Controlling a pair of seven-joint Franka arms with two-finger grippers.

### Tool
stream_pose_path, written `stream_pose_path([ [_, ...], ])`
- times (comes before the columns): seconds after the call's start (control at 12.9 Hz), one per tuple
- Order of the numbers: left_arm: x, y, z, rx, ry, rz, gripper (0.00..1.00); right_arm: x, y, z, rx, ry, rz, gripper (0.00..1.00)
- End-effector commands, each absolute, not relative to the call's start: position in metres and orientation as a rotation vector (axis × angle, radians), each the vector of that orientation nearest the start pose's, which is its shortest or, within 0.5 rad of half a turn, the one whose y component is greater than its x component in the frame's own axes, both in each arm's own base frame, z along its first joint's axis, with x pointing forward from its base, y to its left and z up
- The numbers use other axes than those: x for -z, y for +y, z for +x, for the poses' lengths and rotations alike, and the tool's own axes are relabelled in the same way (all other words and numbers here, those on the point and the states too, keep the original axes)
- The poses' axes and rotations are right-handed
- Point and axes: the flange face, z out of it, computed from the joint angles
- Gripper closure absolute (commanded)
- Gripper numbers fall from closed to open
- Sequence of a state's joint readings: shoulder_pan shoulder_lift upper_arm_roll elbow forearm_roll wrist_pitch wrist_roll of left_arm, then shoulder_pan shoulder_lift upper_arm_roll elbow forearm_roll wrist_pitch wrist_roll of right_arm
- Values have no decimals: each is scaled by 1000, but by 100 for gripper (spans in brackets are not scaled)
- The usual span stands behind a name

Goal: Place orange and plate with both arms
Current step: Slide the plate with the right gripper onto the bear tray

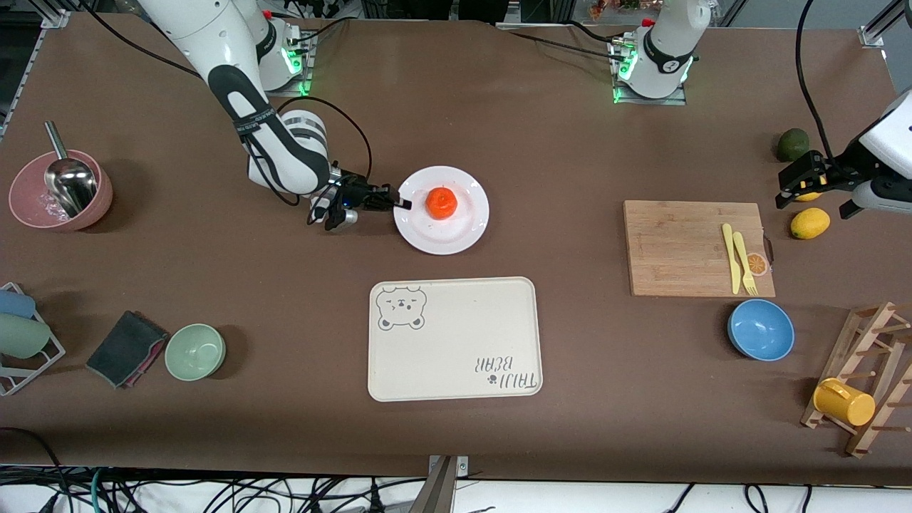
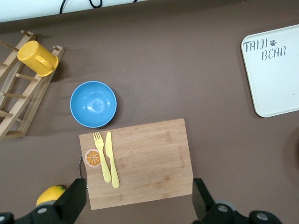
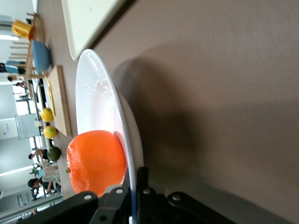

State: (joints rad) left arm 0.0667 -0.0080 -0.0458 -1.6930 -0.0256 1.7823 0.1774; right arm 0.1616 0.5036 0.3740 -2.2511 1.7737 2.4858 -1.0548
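We are seeing the orange sitting on the plate, farther from the front camera than the tray. The right gripper is clamping the plate's rim. The left gripper, fingers apart, is waiting over the cutting board.

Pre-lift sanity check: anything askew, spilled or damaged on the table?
Nothing stands out. The orange sits on the plate, the right gripper is shut on the plate's rim, and the left gripper hangs open above the cutting board. No spills or damage visible.
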Motion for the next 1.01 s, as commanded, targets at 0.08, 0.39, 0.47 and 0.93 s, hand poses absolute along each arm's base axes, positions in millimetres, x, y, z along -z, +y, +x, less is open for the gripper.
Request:
stream_pose_path([
  [0.08,-593,5,570,171,279,-3163,0,-177,281,506,58,290,-2052,100],
  [0.39,-591,2,570,163,289,-3162,0,-166,297,589,130,343,-1980,100],
  [0.47,-591,2,570,163,289,-3162,0,-157,307,604,156,336,-1984,100],
  [0.93,-589,1,570,149,294,-3165,0,-163,287,653,77,337,-2173,100],
])
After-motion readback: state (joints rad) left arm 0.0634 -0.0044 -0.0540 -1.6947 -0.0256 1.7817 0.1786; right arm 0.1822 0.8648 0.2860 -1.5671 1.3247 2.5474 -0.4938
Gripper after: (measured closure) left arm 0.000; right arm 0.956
